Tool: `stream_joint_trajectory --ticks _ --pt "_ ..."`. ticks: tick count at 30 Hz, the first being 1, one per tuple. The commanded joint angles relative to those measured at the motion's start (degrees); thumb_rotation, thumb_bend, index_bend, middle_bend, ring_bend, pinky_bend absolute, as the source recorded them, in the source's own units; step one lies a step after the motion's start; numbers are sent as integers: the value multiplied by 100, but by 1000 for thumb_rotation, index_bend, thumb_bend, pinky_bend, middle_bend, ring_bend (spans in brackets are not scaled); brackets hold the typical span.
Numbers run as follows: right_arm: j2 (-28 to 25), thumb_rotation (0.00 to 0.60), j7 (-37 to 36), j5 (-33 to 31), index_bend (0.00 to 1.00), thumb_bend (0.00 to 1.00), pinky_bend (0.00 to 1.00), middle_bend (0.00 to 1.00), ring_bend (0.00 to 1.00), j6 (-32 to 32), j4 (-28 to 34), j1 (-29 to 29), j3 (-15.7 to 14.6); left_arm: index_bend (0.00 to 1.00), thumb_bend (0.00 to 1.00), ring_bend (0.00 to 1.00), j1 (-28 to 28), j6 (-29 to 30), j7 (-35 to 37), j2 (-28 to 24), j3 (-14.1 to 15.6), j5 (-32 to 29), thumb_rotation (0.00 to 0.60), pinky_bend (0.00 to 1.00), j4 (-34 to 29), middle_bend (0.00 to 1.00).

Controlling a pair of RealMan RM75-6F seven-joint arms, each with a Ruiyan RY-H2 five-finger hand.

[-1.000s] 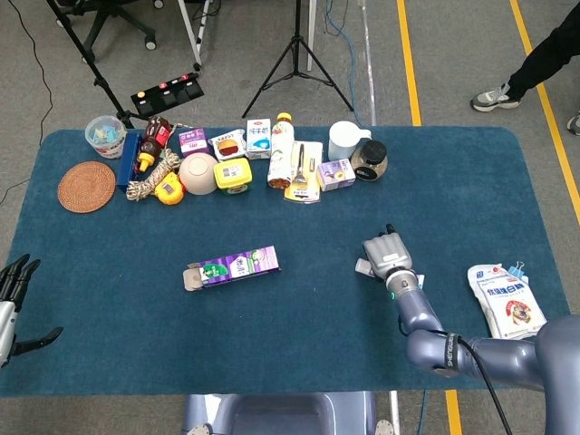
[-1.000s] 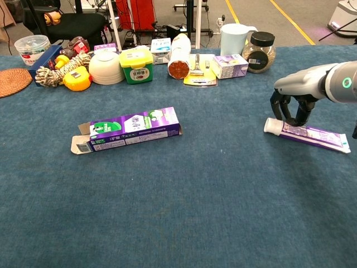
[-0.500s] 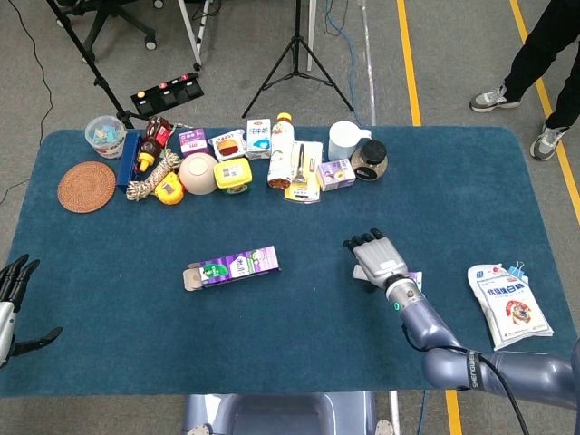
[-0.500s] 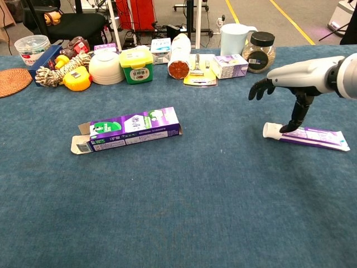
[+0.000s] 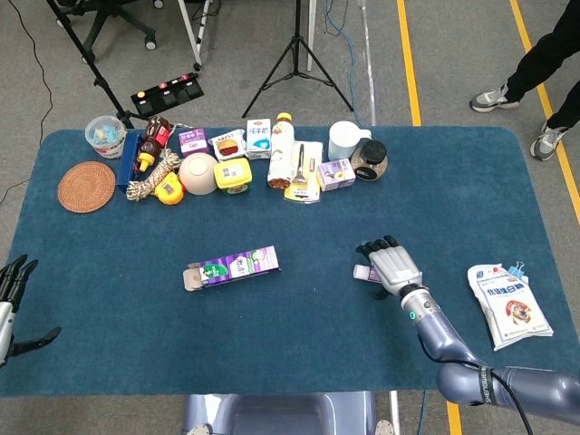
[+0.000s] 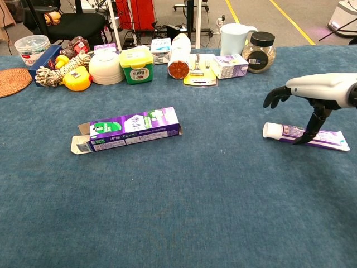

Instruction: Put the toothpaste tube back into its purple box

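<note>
The purple toothpaste box (image 6: 134, 128) lies on its side left of the table's middle, its open flap end (image 6: 80, 144) pointing left; the head view shows the box (image 5: 234, 265) too. The toothpaste tube (image 6: 323, 139) lies flat at the right, white cap (image 6: 273, 130) toward the box. My right hand (image 6: 313, 91) hovers over the tube with fingers spread, one digit reaching down onto the tube's middle. From above, the right hand (image 5: 393, 267) covers most of the tube, leaving the cap (image 5: 362, 271) showing. My left hand (image 5: 11, 292) sits open at the table's left edge, holding nothing.
A row of items lines the far edge: woven coaster (image 5: 86, 186), white bowl (image 6: 105, 66), yellow-lidded tub (image 6: 136, 63), bottle (image 6: 180, 54), white pitcher (image 6: 234, 38), jar (image 6: 259, 51). A white pouch (image 5: 507, 303) lies at the right. A person's legs (image 5: 548, 63) stand beyond the table.
My right hand has lifted from its curled hold near the cap, spread its fingers and shifted toward the tube's middle. The tube, the box and the left hand stay put.
</note>
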State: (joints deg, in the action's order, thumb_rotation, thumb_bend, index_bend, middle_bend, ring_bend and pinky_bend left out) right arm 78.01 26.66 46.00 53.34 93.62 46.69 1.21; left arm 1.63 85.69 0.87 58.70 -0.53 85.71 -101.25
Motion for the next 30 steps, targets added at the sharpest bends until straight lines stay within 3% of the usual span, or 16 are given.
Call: stream_joint_trajectory --ticks 1,12,22,30 --pt "42 600 -209 5 203 193 91 219 181 26 -126 -138 38 0 34 0 -3 6 -1 -1 1 1 600 138 -6 0" --pt "196 600 -766 393 246 199 161 268 237 58 -406 -515 43 0 34 0 -6 11 -34 12 15 31 600 137 -8 0" --pt "510 600 -1254 987 292 244 305 318 304 140 -1036 -807 90 0 35 0 -21 26 -18 8 20 27 600 137 -13 0" --pt "571 600 -1412 1365 300 269 323 323 309 202 -1428 -1005 62 0 33 0 -8 -3 -62 21 21 19 600 137 -19 0"
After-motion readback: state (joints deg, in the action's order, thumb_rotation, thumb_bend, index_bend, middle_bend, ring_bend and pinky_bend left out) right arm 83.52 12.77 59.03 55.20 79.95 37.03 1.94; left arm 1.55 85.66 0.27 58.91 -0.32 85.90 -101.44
